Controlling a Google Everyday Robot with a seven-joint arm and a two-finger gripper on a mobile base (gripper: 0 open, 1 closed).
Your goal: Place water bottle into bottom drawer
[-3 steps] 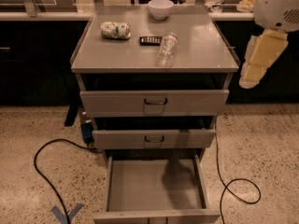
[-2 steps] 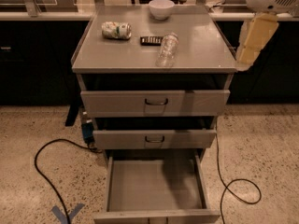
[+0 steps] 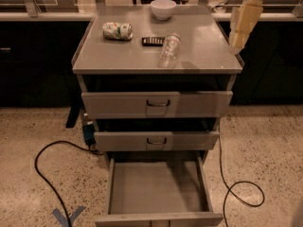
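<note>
The water bottle point(image 3: 169, 50), clear crinkled plastic, lies on its side on the grey cabinet top, near the front middle. The bottom drawer point(image 3: 156, 218) is pulled out, and its plain grey floor is bare. My gripper point(image 3: 239, 38) hangs as a cream-coloured piece below the white arm at the upper right. It is over the cabinet top's right edge, to the right of the bottle and apart from it. It holds nothing that I can see.
A crushed white-green can point(image 3: 117, 30), a white bowl point(image 3: 163, 8) and a small dark flat object point(image 3: 153, 41) lie on the cabinet top. The two upper drawers point(image 3: 156, 104) stand slightly out. Black cables point(image 3: 45, 174) run on the floor on both sides. Dark counters stand behind.
My arm and gripper have moved back and a little to the left, closer to the cabinet top's right edge. The bottle and the drawers have not moved.
</note>
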